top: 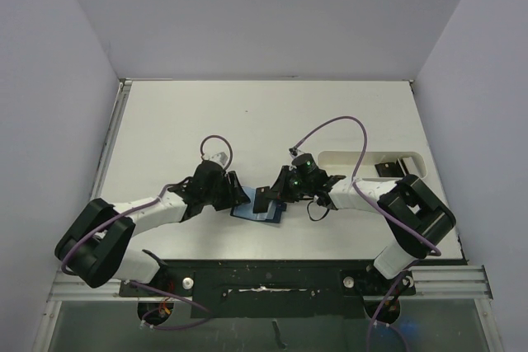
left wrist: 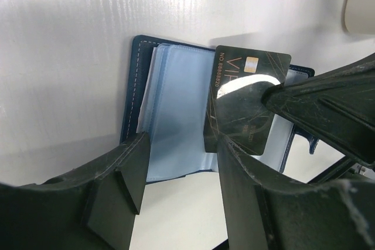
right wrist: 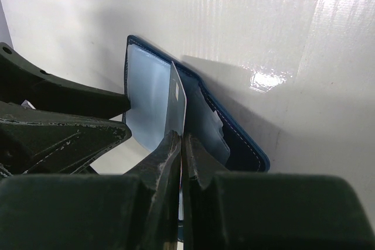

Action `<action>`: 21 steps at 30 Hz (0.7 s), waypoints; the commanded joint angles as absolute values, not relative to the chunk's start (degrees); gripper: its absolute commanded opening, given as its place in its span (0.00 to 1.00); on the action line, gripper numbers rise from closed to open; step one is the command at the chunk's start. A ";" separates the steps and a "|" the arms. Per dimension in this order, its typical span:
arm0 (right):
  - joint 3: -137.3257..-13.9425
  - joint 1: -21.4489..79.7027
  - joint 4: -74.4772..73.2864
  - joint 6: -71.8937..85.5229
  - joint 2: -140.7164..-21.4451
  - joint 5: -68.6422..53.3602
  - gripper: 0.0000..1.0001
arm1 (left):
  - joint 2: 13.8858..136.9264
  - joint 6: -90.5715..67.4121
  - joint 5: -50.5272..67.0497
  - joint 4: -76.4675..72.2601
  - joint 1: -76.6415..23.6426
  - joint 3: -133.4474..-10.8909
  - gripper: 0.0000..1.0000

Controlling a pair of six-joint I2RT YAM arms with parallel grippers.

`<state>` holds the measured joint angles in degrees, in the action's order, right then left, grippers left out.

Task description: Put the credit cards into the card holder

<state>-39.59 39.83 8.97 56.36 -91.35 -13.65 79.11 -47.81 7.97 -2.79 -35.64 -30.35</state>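
The card holder (top: 257, 213) lies open on the table between the two arms, navy blue outside with light blue pockets (left wrist: 176, 115). A dark credit card (left wrist: 246, 95) with gold print stands tilted over the holder's pockets. My right gripper (right wrist: 182, 137) is shut on the card's edge, and the card (right wrist: 178, 99) shows edge-on above the holder (right wrist: 234, 139). My left gripper (left wrist: 183, 144) is open, its fingers (left wrist: 120, 174) straddling the holder's near edge. In the top view the left gripper (top: 238, 195) and right gripper (top: 279, 191) nearly meet over the holder.
A long white tray (top: 363, 158) lies at the right of the table behind the right arm, with dark cards (top: 396, 168) in it. Its rim (left wrist: 360, 4) shows at the top right of the left wrist view. Grey walls stand on three sides.
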 commanded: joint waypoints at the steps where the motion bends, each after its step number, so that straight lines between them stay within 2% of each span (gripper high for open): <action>1: -39.82 40.23 9.57 55.07 -91.23 -12.26 0.00 | 80.07 -49.78 11.69 -7.24 -36.31 -31.06 0.48; 21: -38.19 40.25 10.14 55.22 -89.59 -11.71 0.00 | 76.57 -54.46 16.01 -14.67 -36.30 -28.75 0.46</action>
<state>-39.07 39.83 9.43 56.18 -91.35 -13.52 78.94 -53.39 14.28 -9.37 -36.07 -28.88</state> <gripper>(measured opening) 0.025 0.466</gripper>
